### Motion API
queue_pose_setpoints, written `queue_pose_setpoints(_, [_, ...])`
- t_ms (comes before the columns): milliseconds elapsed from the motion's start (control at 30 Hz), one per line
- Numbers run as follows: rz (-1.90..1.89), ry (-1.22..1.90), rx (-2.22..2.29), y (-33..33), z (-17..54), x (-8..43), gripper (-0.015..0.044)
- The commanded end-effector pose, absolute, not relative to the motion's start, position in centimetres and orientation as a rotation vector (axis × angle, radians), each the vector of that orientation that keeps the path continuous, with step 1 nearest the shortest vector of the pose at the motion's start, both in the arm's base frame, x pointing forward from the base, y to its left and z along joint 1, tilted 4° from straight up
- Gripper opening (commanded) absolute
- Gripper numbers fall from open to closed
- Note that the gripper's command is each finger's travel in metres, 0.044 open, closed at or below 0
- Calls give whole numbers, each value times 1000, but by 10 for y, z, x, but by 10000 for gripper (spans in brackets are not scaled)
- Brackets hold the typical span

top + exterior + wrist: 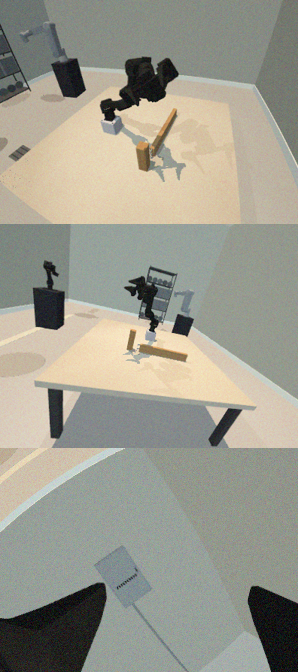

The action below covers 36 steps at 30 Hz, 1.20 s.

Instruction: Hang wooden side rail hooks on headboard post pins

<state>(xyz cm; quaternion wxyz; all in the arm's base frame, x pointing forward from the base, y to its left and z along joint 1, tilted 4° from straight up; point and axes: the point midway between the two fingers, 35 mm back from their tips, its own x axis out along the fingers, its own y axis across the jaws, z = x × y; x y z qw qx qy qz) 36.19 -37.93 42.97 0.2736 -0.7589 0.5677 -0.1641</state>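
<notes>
The wooden side rail (165, 127) (165, 352) lies on the table, its hook end toward the headboard post. The pale steel hooks (151, 152) (138, 347) stick out of that end, with a small gap to the post in the exterior view. The headboard post (143, 157) (132, 340) stands upright on the table. Its slot and pins cannot be made out. My gripper (128, 284) (180, 593) is open and empty, raised high above the table and away from the rail and post. The wrist view shows only walls and floor beyond the fingers.
The arm rises from a white base block (111, 125) (150, 335) on the table (94, 180) (98, 374), behind the post and rail in the exterior view. Other arms on black pedestals and a shelf rack stand off the table in the background.
</notes>
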Motion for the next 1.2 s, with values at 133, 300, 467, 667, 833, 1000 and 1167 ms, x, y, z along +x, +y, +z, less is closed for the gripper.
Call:
queue_pose_setpoints(133, [-607, 1439, -2064, -377, 467, 343, 440])
queue_pose_setpoints(300, [-752, 1572, -2110, -393, 510, 280, 440])
queue_pose_setpoints(467, [-859, 1546, -2112, -393, 529, 251, 440])
queue_pose_setpoints(667, [-1025, 1743, -2151, -388, 573, 178, 440])
queue_pose_setpoints(833, [-1195, 1937, -2160, -367, 611, 116, 440])
queue_pose_setpoints(1000, [-1358, 2163, -2137, -333, 643, 59, 440])
queue_pose_setpoints(1167, [-1509, 2414, -2075, -288, 670, 11, 440])
